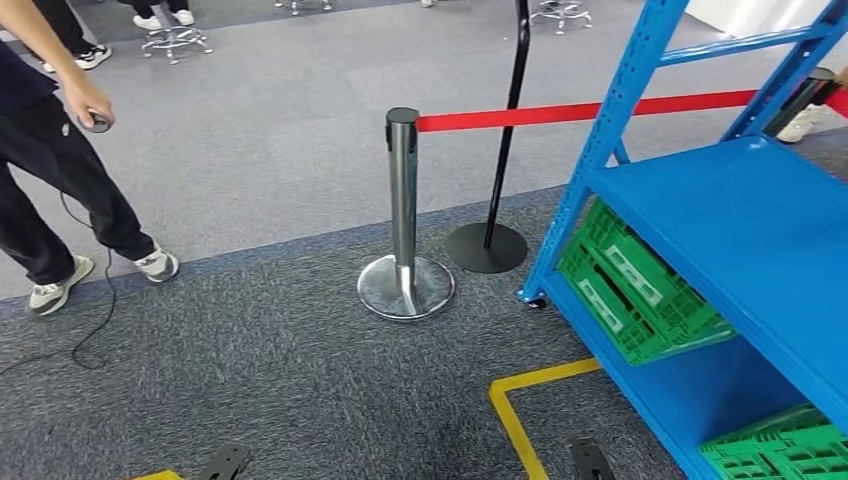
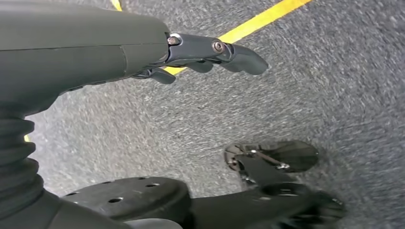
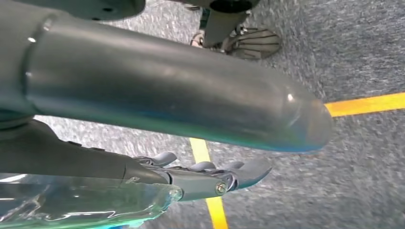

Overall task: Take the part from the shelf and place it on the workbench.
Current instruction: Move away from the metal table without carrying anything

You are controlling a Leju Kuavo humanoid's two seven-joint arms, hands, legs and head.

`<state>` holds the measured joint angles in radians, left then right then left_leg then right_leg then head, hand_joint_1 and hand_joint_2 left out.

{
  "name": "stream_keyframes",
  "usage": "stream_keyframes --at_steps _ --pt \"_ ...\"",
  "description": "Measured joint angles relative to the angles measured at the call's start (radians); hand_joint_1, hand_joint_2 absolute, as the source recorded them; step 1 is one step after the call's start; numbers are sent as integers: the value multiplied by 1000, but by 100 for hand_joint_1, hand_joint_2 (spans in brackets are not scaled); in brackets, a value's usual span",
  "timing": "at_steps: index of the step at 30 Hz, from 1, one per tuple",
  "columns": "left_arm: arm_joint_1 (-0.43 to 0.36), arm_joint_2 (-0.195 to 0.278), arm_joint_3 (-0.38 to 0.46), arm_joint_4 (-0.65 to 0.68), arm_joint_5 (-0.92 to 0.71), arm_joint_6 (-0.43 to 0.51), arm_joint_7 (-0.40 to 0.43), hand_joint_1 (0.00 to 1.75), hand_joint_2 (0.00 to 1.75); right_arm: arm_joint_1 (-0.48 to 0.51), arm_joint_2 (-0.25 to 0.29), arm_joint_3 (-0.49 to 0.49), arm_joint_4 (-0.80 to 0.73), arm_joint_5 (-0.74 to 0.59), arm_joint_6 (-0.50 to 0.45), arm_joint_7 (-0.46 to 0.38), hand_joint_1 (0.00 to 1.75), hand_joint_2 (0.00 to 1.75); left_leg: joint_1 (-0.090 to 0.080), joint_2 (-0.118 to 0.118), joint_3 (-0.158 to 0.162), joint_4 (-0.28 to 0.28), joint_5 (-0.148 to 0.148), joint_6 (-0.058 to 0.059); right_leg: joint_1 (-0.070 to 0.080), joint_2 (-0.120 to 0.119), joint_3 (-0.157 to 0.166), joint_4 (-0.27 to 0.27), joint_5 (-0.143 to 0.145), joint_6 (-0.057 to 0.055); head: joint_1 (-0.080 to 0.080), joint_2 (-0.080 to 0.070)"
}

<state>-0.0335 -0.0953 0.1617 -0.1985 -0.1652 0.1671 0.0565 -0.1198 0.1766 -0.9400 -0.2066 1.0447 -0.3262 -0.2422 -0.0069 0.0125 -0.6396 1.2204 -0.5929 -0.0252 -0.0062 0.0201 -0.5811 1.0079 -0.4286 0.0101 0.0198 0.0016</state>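
Fingers (image 2: 241,56) of left hand (image 2: 191,52) apart, empty; clear object (image 3: 71,205) alongside right hand (image 3: 200,180), grip unclear

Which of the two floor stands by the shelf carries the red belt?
The chrome post with the shiny domed base; the red belt leaves its top. The thin black pole behind has a flat black base.

**Barrier post on grey carpet**

A chrome stanchion (image 1: 403,215) with a red belt (image 1: 585,111) stands just beside a black pole's round base (image 1: 486,247). Yellow floor tape (image 1: 517,405) lies nearby. A person (image 1: 50,160) stands at left, trailing a cable (image 1: 95,320).
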Motion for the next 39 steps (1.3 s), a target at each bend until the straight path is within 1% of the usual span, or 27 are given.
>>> stream_keyframes --at_steps 1,2,4,6,8,9,10,12,14,15,16,17,18,19,21,23,25,27,29,30,31,32,33,34,36,38,39 --pt "1 0 0 0 0 0 0 0 175 2 0 0 0 0 0 0 0 0 5 -2 -16 34 -5 -5 -3 14 -2 0 2 2 0 0" --pt "1 -1 0 0 -1 0 0 0 175 4 0 0 0 0 0 0 0 0 12 -3 -15 32 9 -9 -6 28 -4 1 4 6 0 0" --pt "1 -1 0 0 -1 0 0 0 175 6 0 0 0 0 0 0 0 0 27 -19 31 -64 78 -21 -13 56 -6 2 7 16 0 0" --pt "0 -2 0 1 -1 0 0 0 175 4 0 0 0 0 0 0 0 0 40 -63 86 -179 122 -28 -16 81 -13 7 10 32 -2 0" --pt "-1 -2 0 3 -1 0 0 0 175 5 0 0 0 0 0 1 0 0 40 -86 102 -221 123 -19 -20 101 -25 8 16 50 -3 0" --pt "-2 -2 0 3 -2 0 0 0 175 8 0 0 0 0 0 1 0 0 37 -77 102 -224 123 -9 -24 111 -32 4 21 58 -3 0" --pt "-3 -2 0 3 -2 0 0 0 175 12 0 0 0 0 0 2 0 0 35 -67 100 -225 126 1 -27 109 -36 3 23 64 -3 0" --pt "-4 0 0 3 -4 0 0 0 175 16 0 0 0 0 1 3 0 0 31 -46 100 -229 132 19 -24 66 -62 44 -3 68 3 0" --pt "-2 1 0 3 -5 1 0 0 175 11 0 0 0 0 1 3 0 0 21 -19 99 -230 133 33 -18 10 -118 171 -69 65 8 0" --pt "0 1 0 3 -5 1 0 0 175 9 0 0 0 0 1 3 0 0 15 -4 98 -230 132 36 -17 -3 -148 240 -100 63 8 0" --pt "1 1 0 3 -6 0 0 0 175 9 0 0 0 0 1 3 0 0 10 10 98 -230 132 38 -16 -9 -165 287 -116 61 8 0" --pt "1 1 0 3 -7 0 0 0 175 11 0 0 0 0 1 3 0 0 7 22 98 -230 132 39 -14 -12 -163 296 -114 59 8 0" --pt "0 1 0 3 -8 0 0 0 175 12 0 0 0 0 1 4 0 0 5 33 98 -230 132 39 -12 -15 -139 263 -94 55 8 0" --pt "-1 0 0 3 -10 -1 0 0 175 13 0 0 0 0 2 4 0 0 3 44 100 -230 131 39 -8 -27 -98 198 -66 50 8 0" --pt "-1 0 0 3 -13 -2 0 0 175 9 0 0 0 0 2 5 0 0 -2 63 102 -228 128 35 3 -68 -20 69 -31 38 8 0" --pt "-2 0 0 3 -14 -2 0 0 175 4 0 1 0 0 3 5 0 0 -6 80 103 -226 127 28 10 -84 4 23 -27 27 7 0" --pt "-4 -1 0 3 -15 -2 0 0 175 4 0 0 0 0 3 6 0 0 -5 91 103 -225 126 19 9 -61 0 20 -19 16 7 0" --pt "-5 -1 0 3 -16 -2 0 0 175 4 0 0 0 0 3 6 0 0 0 58 90 -193 100 6 4 -40 -3 15 -11 4 6 0" --pt "-3 -1 0 3 -16 -2 0 0 175 1 0 1 0 0 3 6 0 0 4 12 42 -86 37 -3 0 -19 -8 13 -6 -3 4 0" --pt "-2 -1 0 3 -16 -1 0 0 175 0 1 1 0 0 3 6 0 0 5 2 10 -19 7 -6 -1 -7 -10 13 -5 -5 4 0" --pt "0 -1 0 4 -16 -1 0 0 175 0 1 1 0 0 4 6 0 0 7 -1 -16 33 -9 -8 -2 6 -12 13 -3 -5 4 0" --pt "0 -2 0 4 -16 -1 0 0 175 1 1 1 0 0 4 6 0 0 9 -2 -28 55 -6 -9 -3 20 -14 13 -2 -4 4 0" --pt "0 -2 0 4 -16 -1 0 0 175 2 1 1 0 0 4 6 0 0 12 -3 -21 38 17 -10 -4 34 -15 13 0 -1 4 0" --pt "0 -2 0 4 -17 -1 0 0 175 3 1 1 0 0 5 6 0 0 15 -9 3 -11 52 -11 -6 47 -15 13 2 2 4 0" --pt "-1 -2 0 4 -18 -1 0 0 175 1 1 2 0 0 5 6 0 0 25 -48 66 -142 111 -13 -8 74 -19 16 6 12 4 0" --pt "-3 -2 0 5 -19 -2 0 0 175 -1 1 5 0 0 5 6 0 0 28 -77 97 -213 125 -8 -10 96 -31 18 12 26 3 0" --pt "-4 -2 0 5 -19 -2 0 0 175 1 1 6 0 0 5 6 0 0 25 -75 98 -222 122 -2 -11 105 -36 17 15 34 3 0"
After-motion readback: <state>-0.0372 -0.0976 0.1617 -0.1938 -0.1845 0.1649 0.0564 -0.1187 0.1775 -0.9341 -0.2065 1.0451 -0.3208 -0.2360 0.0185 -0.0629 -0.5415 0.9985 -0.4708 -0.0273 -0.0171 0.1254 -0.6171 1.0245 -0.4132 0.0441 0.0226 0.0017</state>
